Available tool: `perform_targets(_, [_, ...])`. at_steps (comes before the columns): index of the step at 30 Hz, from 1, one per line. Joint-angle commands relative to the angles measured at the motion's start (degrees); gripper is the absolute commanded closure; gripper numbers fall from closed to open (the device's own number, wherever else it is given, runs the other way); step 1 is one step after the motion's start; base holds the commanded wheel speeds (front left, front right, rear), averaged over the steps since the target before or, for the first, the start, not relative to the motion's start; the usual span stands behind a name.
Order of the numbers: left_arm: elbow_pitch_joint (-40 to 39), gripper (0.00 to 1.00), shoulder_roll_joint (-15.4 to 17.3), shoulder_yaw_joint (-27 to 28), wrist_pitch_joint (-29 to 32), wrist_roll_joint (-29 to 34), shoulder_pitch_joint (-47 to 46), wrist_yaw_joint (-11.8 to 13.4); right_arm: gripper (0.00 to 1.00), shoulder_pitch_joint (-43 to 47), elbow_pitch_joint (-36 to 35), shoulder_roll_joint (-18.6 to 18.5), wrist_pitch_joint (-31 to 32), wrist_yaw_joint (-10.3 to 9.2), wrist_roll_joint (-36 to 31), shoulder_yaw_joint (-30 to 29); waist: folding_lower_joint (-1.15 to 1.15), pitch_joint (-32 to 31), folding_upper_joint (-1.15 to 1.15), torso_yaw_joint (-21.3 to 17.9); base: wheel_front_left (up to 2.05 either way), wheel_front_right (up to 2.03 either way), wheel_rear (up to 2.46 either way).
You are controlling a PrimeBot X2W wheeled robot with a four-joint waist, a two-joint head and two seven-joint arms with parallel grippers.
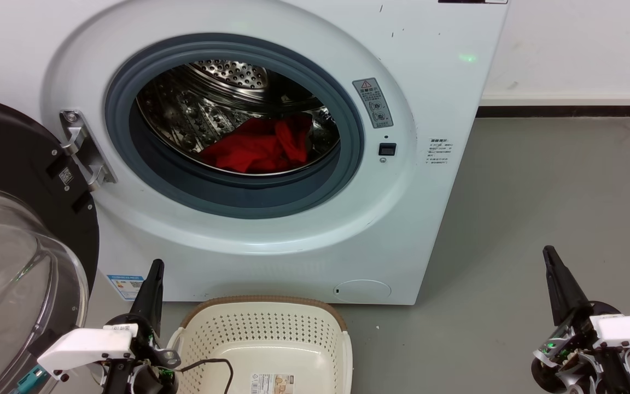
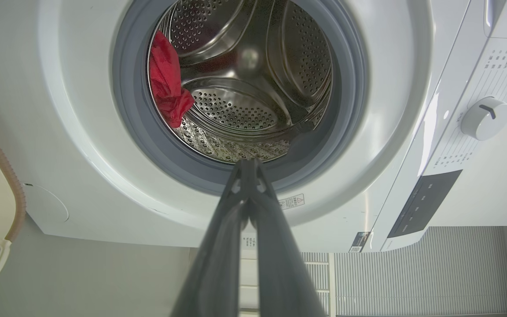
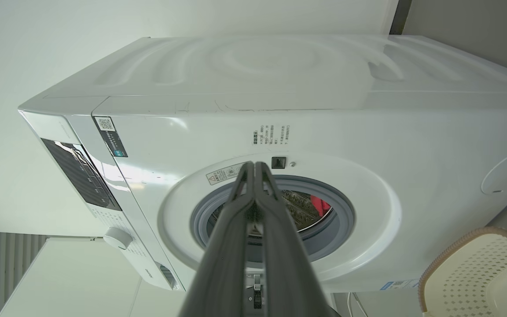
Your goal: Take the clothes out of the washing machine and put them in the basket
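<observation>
Clothes [image 1: 260, 148] in washing machine [image 1: 430, 175], basket [image 1: 266, 328] on grey floor [image 1: 539, 191], white wall [image 1: 566, 44]

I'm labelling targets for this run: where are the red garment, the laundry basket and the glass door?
red garment [image 1: 255, 148], head view, middle of the fabric.
laundry basket [image 1: 263, 299], head view, brown back rim.
glass door [image 1: 9, 273], head view, clear bulge.

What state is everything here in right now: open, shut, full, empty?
Washing machine door: swung wide open, to the left.
Drum: holds one piece of clothing.
Red garment: crumpled, lying inside the drum.
Basket: upright, no clothes in it.
Left gripper: shut, holding nothing.
Right gripper: shut, holding nothing.
</observation>
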Motion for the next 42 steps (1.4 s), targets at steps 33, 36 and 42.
perform_targets(33, [-1.55,0.0,-0.06,-2.48,-3.62,3.26,0.35,0.02,0.0,1.81,-1.83,-0.54,-3.58,0.0,-4.84,2.17,0.0,0.09,0.0,-0.05,0.0,0.0,0.0])
perform_targets(36, [-2.43,0.0,-0.05,-2.72,-4.41,6.1,0.21,0.02,0.0,1.95,-2.67,-0.82,-4.38,0.0,-8.61,2.45,0.0,0.11,0.0,-0.08,0.0,0.0,0.0])
perform_targets(42, [-4.03,0.0,-0.04,-3.7,-5.91,13.57,-0.08,0.02,0.0,2.6,-4.76,-0.67,-5.89,0.0,-18.4,2.26,0.0,0.11,0.0,-0.12,0.0,0.0,0.0])
